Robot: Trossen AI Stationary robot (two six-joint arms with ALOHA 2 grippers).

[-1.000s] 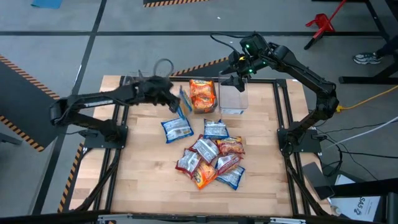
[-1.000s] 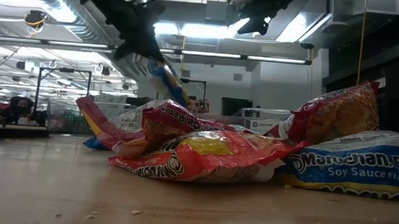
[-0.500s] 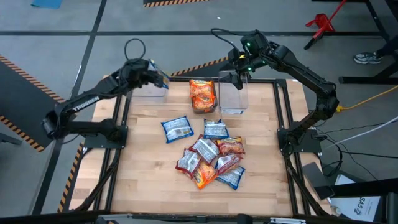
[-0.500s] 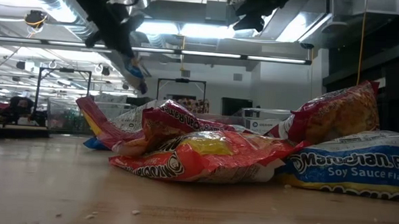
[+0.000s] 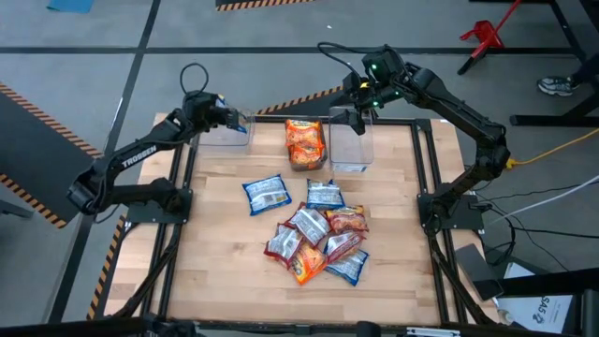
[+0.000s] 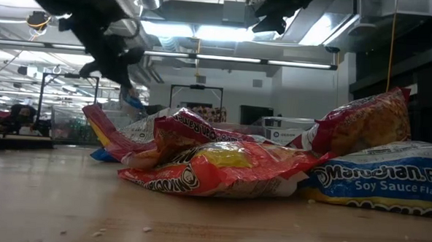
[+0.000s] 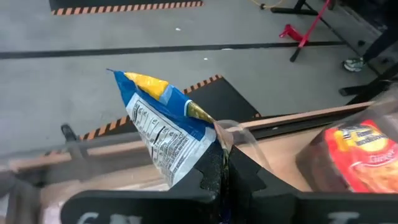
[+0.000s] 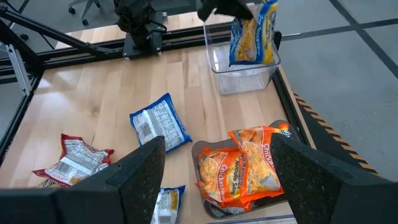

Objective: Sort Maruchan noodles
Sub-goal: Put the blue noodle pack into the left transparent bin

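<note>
Left gripper [image 5: 227, 116] clamped on a blue-and-yellow Maruchan packet [image 7: 163, 127], held over the clear bin at the far left [image 5: 225, 137] of the wooden table [image 5: 215, 253]. Fingers [image 7: 214, 163] pinched tight on one corner of the packet, with the printed back panel facing the left wrist camera. Same packet hanging above that bin in the right wrist view [image 8: 252, 32].

Right gripper [image 5: 354, 114] spread wide and empty, poised above the clear bin at the far right [image 5: 350, 150]. Broad dark fingers [image 8: 144, 180] well apart, framing the table below.

Middle dark bin [image 5: 306, 161] at the far edge between the other two, filled with orange Chicken-flavour packets [image 5: 304, 142]; labels plain in the right wrist view [image 8: 242, 171].

Two blue packets lying loose on the table: one left of centre [image 5: 266, 194], another just right of it [image 5: 325, 195], apart from each other.

Nearer still, a heap of overlapping packets [image 5: 318, 241]: red-and-silver, orange and blue mixed together, touching. From table height, a red packet [image 6: 221, 169] at the front of the heap and a blue Soy Sauce Flavor packet [image 6: 388, 185] touching it on the right, with an orange packet [image 6: 366, 122] resting behind.
</note>
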